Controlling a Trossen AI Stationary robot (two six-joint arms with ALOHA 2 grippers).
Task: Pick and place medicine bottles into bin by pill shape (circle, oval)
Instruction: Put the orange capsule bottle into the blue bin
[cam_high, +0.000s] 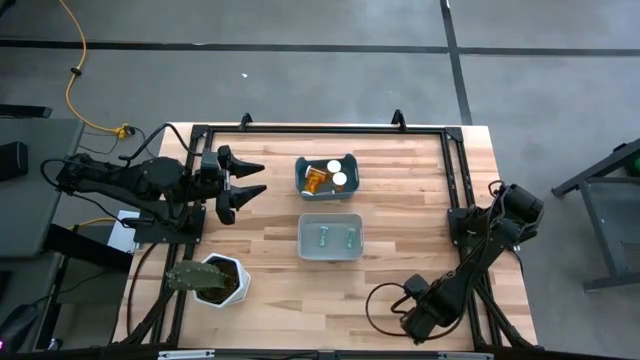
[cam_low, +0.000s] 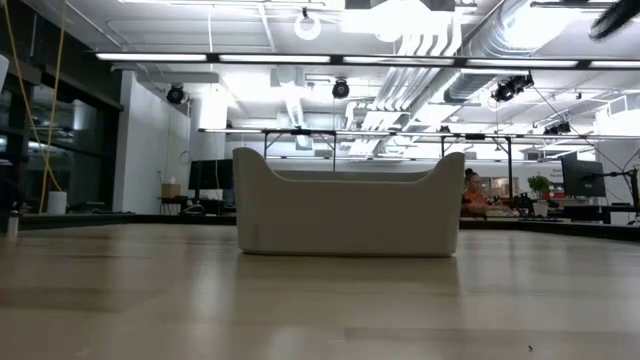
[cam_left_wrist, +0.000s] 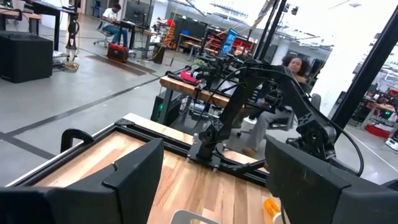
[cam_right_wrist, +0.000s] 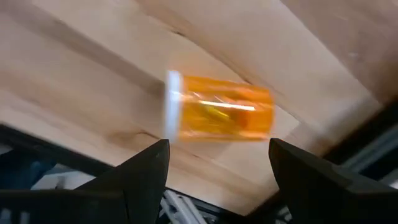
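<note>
Two arms at work over a wooden desk, where medicine bottles are being sorted by pill shape. The right gripper hangs low over the desk's near edge, fingers spread wide with nothing between them, aimed at an orange bottle lying on its side on the wood just ahead, white cap to one side; the spread looks set to straddle it for a pick. The left gripper waits at the desk's left side, fingers likewise apart and empty, pointed toward the bins. The far blue bin already holds orange, white-capped bottles; the nearer grey bin holds two small greenish ones, evidently the other shape. A potted plant stands at the front left corner, clear of the sorting.
</note>
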